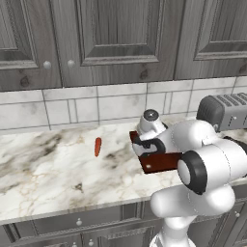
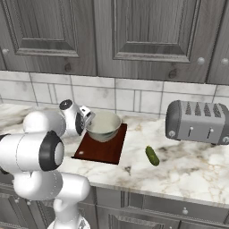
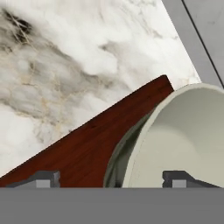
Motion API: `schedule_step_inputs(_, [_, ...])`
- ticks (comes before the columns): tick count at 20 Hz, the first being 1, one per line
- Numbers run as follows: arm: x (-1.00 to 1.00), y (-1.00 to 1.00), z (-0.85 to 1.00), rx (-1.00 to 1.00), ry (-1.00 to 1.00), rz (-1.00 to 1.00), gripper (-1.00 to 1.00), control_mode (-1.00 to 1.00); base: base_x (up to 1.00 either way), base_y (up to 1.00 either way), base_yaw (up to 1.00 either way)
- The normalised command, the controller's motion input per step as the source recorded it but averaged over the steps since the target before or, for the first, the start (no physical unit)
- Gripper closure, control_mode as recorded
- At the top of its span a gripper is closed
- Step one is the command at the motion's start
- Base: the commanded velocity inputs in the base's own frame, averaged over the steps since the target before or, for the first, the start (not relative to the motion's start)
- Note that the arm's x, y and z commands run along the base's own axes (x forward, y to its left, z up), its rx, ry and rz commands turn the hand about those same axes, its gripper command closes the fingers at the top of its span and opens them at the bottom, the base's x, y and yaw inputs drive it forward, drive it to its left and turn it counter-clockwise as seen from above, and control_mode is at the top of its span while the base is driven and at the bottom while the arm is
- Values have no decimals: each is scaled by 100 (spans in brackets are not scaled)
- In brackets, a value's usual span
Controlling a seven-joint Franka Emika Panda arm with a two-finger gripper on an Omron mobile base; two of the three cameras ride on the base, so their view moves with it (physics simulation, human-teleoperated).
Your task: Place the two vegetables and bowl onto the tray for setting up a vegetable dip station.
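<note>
A: From the left base view, what is there to go on?

B: The carrot (image 1: 98, 146) lies alone on the marble counter (image 1: 43, 169), well apart from the tray (image 1: 161, 162), whose dark red corner shows under the arm. A toaster (image 1: 223, 111) stands at the right by the wall.

A: And from the right base view?

B: The bowl (image 2: 103, 125) sits on the tray (image 2: 105, 150), toward its back edge. The gripper (image 2: 86, 117) is just beside the bowl's left rim. The cucumber (image 2: 152, 155) lies on the counter to the right of the tray, between it and the toaster (image 2: 199, 120).

A: Does the hand view settle the jaws?

B: Yes. The two fingertips (image 3: 43, 178) stand wide apart, one over the tray (image 3: 87, 148), the other inside the bowl (image 3: 183, 140), with the rim between them and neither pressing it. Spread wide, gripping nothing.

A: So which step is this?

B: I judge the bowl is placed and let go. Both vegetables remain. The next move calls for lifting clear of the rim without tipping the bowl, then reaching for the cucumber or the carrot.
</note>
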Motion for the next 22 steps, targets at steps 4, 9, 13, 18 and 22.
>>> schedule_step_inputs(4, [-23,6,27,0,-5,0,-100,-100,0,0,0])
schedule_step_inputs(9, [-16,12,32,0,-1,0,-100,-100,0,0,0])
schedule_step_inputs(13, [-23,20,32,0,0,0,-100,-100,0,0,0])
schedule_step_inputs(18, [-25,20,30,1,0,0,-100,-100,0,0,0])
schedule_step_inputs(22, [-27,27,24,7,0,-1,-100,-100,0,0,0])
